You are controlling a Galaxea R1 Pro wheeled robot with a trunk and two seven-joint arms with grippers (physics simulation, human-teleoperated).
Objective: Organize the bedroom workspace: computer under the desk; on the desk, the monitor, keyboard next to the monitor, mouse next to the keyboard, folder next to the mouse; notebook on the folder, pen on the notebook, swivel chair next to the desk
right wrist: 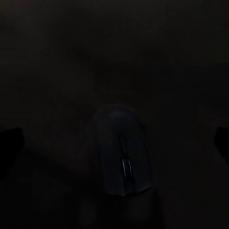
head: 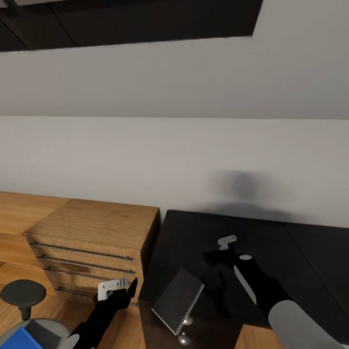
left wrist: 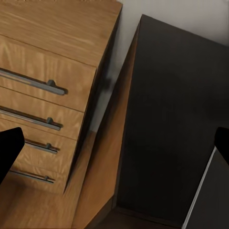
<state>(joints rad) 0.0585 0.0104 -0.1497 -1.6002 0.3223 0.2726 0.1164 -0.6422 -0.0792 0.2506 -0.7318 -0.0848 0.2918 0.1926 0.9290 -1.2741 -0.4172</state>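
A dark mouse (right wrist: 125,152) lies on the black desk (head: 271,242), seen dimly in the right wrist view. My right gripper (head: 213,256) hovers just above it, open, with the mouse between its spread fingertips (right wrist: 10,143). A dark spiral notebook (head: 177,300) rests at the desk's front left corner, its edge (left wrist: 210,195) also in the left wrist view. My left gripper (head: 130,290) hangs open and empty in front of the gap between dresser and desk. A blue folder (head: 19,339) lies on the swivel chair (head: 22,293) at the lower left.
A wooden dresser (head: 92,228) with several drawers and metal bar handles (left wrist: 33,83) stands against the white wall, close to the desk's left side. Wooden floor (head: 29,213) runs beneath and to the left.
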